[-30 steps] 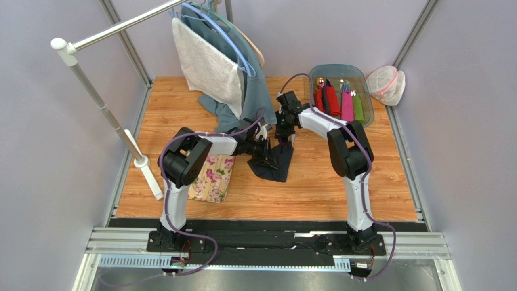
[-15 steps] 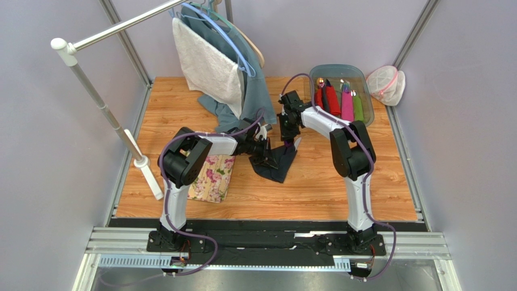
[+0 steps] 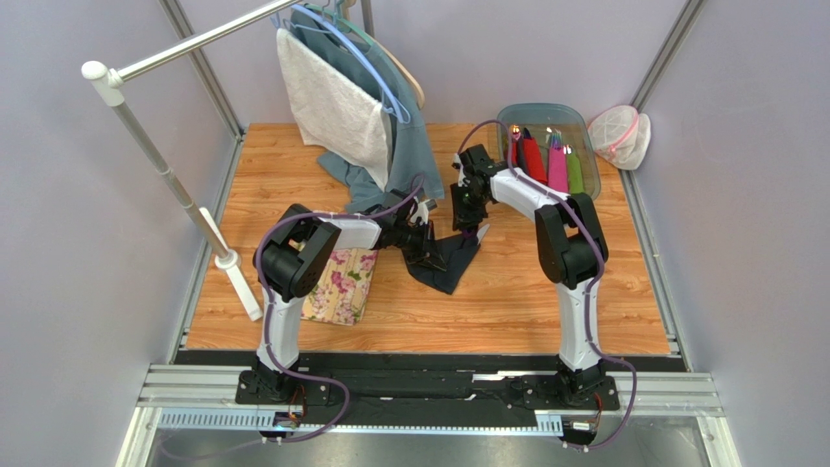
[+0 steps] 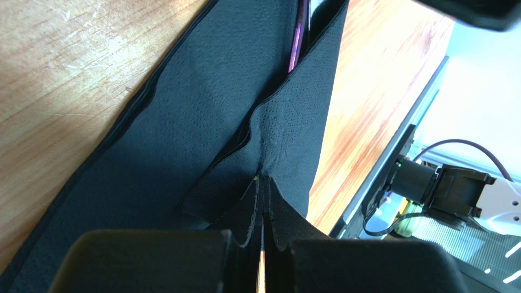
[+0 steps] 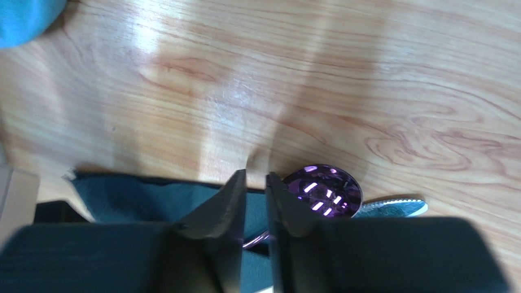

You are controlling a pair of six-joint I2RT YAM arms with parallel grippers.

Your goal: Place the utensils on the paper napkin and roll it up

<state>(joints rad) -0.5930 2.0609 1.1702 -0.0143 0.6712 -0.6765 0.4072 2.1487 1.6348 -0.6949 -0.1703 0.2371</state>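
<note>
The dark navy paper napkin lies partly folded on the wooden table. My left gripper is shut on a raised fold of it; the napkin fills the left wrist view, with a purple spoon handle in its crease. My right gripper is at the napkin's far end, jaws nearly closed with the purple spoon's neck between them. The spoon bowl lies just past the right finger on the wood, beside a silver utensil tip. The napkin lies under the fingers. The silver utensil is mostly hidden.
A floral mat lies left of the napkin. A clear bin at the back right holds red, pink and green rolls. Clothes hang from a rack at the back left. A white mesh bag lies at the table's back right corner.
My right gripper has moved to the right, and the napkin's far end has shifted right with it. The left gripper has stayed on the napkin.
</note>
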